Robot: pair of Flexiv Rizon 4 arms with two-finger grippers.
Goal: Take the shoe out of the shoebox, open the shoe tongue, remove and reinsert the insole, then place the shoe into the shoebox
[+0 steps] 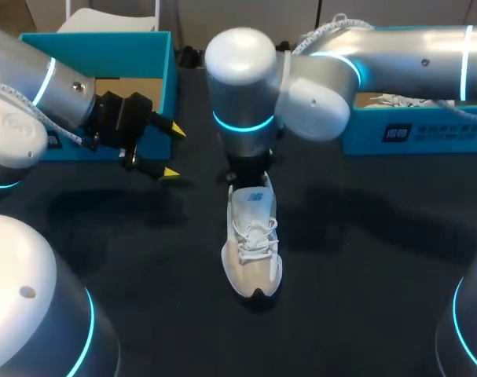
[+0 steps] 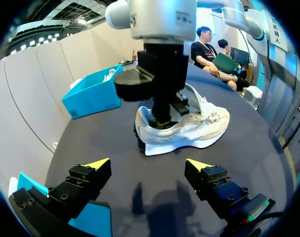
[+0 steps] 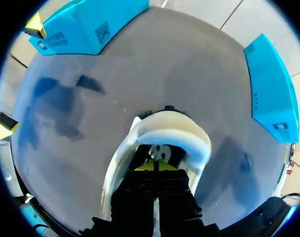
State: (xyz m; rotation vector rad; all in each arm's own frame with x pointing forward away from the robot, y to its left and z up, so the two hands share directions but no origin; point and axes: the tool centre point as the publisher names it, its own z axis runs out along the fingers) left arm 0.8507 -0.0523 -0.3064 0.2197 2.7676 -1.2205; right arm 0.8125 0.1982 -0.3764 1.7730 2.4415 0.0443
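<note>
Left gripper (image 1: 174, 151) beside teal shoebox (image 1: 136, 55), fingers wide apart, holding nothing. White shoe (image 1: 254, 247) upright mid surface (image 1: 144, 259), outside the box. Right gripper (image 3: 154, 167) down in shoe's heel opening, fingers close together; can't tell if gripping anything.

Looked like a robotics lab bench to me, not a shop or anyone's home. Two big silver arms with glowing cyan rings, left arm (image 1: 34, 86) and right arm (image 1: 317, 78), hung over a dark table (image 1: 364, 259). It had a teal shoebox (image 1: 144, 55) far left, another teal box (image 1: 411, 129) far right, and a white shoe (image 1: 252, 243) in the middle.
</note>
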